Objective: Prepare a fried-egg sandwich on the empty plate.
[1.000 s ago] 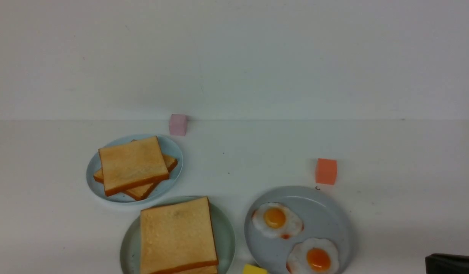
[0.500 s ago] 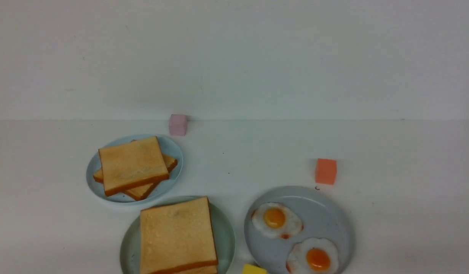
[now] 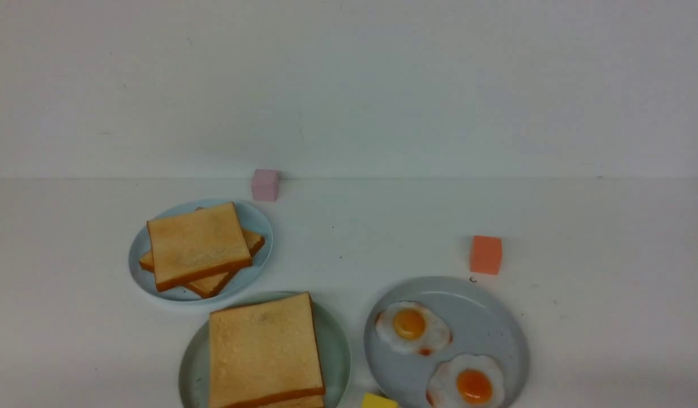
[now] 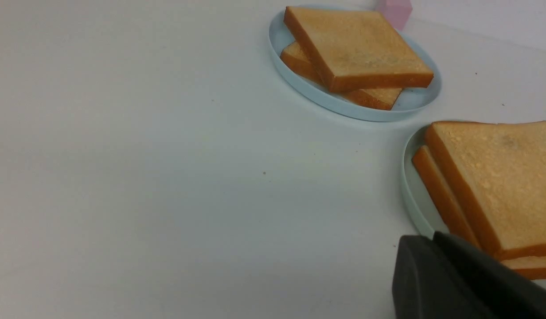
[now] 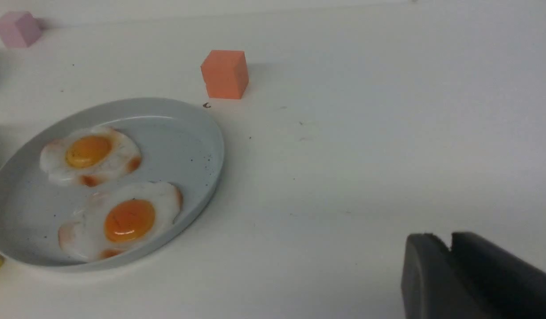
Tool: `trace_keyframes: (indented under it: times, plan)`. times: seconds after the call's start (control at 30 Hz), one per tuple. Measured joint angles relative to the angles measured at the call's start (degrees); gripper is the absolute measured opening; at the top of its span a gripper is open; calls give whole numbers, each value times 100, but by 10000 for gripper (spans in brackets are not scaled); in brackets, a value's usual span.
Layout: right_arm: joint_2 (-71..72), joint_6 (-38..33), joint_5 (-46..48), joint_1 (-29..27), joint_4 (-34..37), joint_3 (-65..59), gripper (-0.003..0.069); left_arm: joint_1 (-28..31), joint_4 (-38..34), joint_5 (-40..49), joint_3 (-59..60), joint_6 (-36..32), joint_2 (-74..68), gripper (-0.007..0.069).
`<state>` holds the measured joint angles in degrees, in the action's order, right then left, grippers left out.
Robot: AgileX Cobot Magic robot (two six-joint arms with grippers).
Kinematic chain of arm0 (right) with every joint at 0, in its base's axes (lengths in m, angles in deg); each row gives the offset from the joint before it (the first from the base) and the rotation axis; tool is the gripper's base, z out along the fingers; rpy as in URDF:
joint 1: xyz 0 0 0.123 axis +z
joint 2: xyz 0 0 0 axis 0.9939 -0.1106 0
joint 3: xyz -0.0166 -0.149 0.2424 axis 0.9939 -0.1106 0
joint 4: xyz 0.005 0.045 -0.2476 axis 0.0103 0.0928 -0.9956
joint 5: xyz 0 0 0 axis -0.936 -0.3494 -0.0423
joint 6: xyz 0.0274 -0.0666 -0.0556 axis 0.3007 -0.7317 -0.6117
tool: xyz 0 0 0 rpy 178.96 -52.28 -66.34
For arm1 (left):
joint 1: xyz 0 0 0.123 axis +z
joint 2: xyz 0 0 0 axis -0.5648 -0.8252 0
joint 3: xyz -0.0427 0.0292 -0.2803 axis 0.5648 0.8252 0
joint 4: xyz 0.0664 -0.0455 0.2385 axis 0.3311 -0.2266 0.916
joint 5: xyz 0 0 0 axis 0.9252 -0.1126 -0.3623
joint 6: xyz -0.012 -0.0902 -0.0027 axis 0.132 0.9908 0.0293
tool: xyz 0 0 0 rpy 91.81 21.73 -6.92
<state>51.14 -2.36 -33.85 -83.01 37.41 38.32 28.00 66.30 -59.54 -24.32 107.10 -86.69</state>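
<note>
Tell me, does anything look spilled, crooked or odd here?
Nothing looks spilled. The top toast slice on the light-blue plate sits askew across the bread beneath, and dark specks dot the grey-blue plate.

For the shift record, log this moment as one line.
tools: both empty | mint-green plate: toast slices stacked | grey-blue plate: two bare fried eggs | orange block: beyond grey-blue plate
</note>
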Motion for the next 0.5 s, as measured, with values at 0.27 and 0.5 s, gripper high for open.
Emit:
trace_keyframes:
  times: [0.27,0.5]
  plan:
    - [0,0,-22,0,0,0,112,0,0,0,0,0,0,50]
    - [0,0,-22,0,0,-2,119,0,-2,0,0,0,0,59]
